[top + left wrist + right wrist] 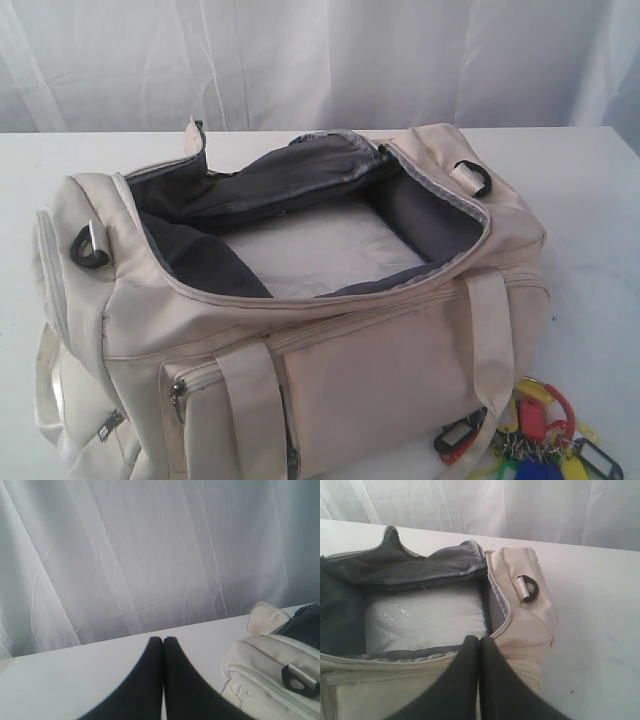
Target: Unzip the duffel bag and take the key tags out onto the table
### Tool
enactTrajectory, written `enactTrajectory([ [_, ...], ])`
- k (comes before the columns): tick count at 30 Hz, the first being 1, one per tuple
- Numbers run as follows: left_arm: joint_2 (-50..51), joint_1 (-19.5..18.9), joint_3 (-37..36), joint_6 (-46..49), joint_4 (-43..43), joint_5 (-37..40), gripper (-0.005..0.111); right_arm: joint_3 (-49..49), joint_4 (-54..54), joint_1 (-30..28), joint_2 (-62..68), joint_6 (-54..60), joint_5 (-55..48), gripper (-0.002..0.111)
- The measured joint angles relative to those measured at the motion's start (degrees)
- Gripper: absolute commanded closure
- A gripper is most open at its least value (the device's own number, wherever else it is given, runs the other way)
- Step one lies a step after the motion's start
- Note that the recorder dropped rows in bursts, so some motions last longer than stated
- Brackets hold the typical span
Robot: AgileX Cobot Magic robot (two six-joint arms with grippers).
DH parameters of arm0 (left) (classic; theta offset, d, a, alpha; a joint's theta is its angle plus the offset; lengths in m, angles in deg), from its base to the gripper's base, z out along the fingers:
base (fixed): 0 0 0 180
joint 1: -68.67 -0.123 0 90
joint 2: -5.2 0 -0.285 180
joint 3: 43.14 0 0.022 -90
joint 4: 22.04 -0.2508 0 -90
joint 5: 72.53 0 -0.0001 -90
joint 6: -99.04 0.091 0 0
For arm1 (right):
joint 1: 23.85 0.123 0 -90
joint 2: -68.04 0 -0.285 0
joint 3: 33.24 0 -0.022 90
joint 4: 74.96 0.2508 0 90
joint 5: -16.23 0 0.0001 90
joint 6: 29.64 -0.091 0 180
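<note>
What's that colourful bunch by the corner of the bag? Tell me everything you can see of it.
The key tags are small plastic tags, yellow, blue, red and black-framed, bunched on a big red ring. They lie on the white table outside the duffel bag, beside its near right corner, partly cut off by the picture's edge. A pale handle strap hangs across some of them.

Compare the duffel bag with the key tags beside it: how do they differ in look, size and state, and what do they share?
The duffel bag is plain cream-white; the key tags are bright red, blue, yellow and black. The duffel bag is far bigger than the key tags bunched by its front corner. The duffel bag gapes unzipped, showing grey lining; the key tags lie heaped. Both rest on the white table.
</note>
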Motion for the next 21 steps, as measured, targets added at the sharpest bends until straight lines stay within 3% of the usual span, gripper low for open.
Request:
enactTrajectory([
  [16, 0.0, 0.0, -0.3, 0.0, 0.0, -0.3, 0.106, 0.0, 0.0, 0.0, 0.0, 0.1, 0.0, 0.108],
  [21, 0.0, 0.0, -6.3, 0.0, 0.4, -7.2, 0.106, 0.0, 0.0, 0.0, 0.0, 0.1, 0.0, 0.108],
])
